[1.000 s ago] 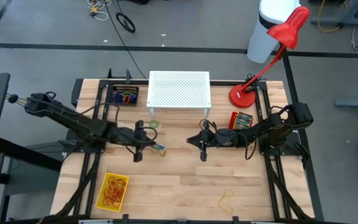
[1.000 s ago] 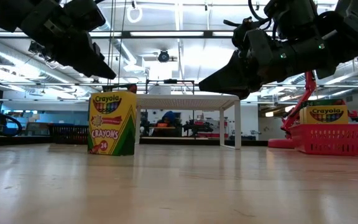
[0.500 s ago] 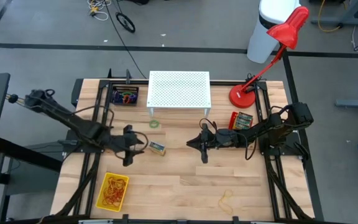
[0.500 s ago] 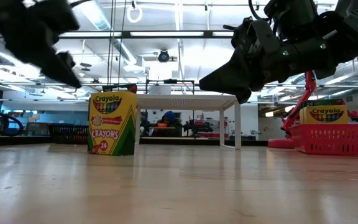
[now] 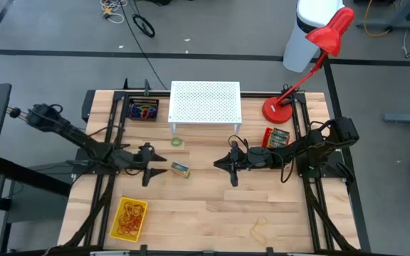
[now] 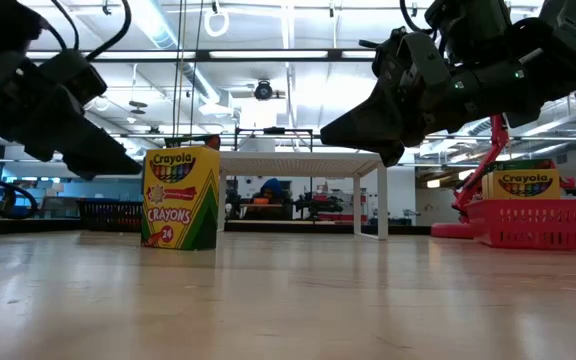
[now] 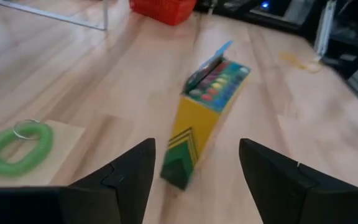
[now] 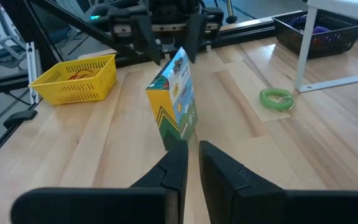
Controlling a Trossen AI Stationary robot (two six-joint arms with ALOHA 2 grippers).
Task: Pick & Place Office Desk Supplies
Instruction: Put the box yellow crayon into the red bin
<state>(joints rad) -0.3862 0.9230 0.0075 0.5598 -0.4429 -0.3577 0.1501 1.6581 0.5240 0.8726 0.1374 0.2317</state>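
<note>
Since a second ago, your left tool [image 5: 150, 168] has come down near the small yellow-and-green cardboard crayon box [image 5: 181, 169] and opened, jaws spread wide. You see the box standing upright on the pale wooden plank table [image 5: 212, 206], between both tools. Your right tool [image 5: 233, 165] hovers nearby, clenched empty. Bright ceiling lights fill the room behind.

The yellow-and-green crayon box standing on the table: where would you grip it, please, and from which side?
I would probably pinch the yellow-and-green crayon box across its two broad faces near the top, coming from above: it stands upright and narrow, clear of the open left gripper.
</note>
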